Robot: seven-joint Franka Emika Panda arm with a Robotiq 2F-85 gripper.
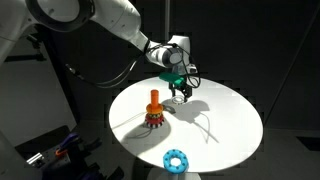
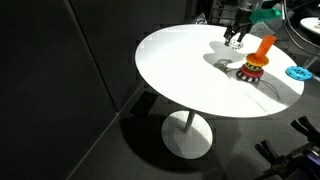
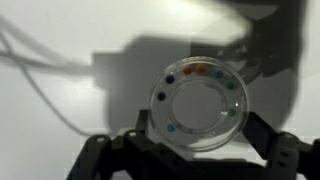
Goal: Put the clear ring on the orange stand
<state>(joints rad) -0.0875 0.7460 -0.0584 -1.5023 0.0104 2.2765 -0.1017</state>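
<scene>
While the pincer point(image 1: 179, 96) holds it, the clear ring point(image 3: 197, 103) lies centred between its jaws, with the orange stand point(image 1: 154, 108) at lower left.

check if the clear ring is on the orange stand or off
Off. In the wrist view the clear ring is level between the gripper fingers over bare table; the orange stand stands apart.

The clear ring point(image 3: 163, 108) is held in the gripper above the white table point(image 3: 50, 60). It is a transparent, nearly colourless band with small red, orange, blue and green dots set around it, and is visible between the jaws in exterior view 1. The orange stand point(image 1: 154, 108) point(image 2: 257, 58) stands upright in both exterior views: an orange peg on a wider round base marked red, white and dark.
</scene>
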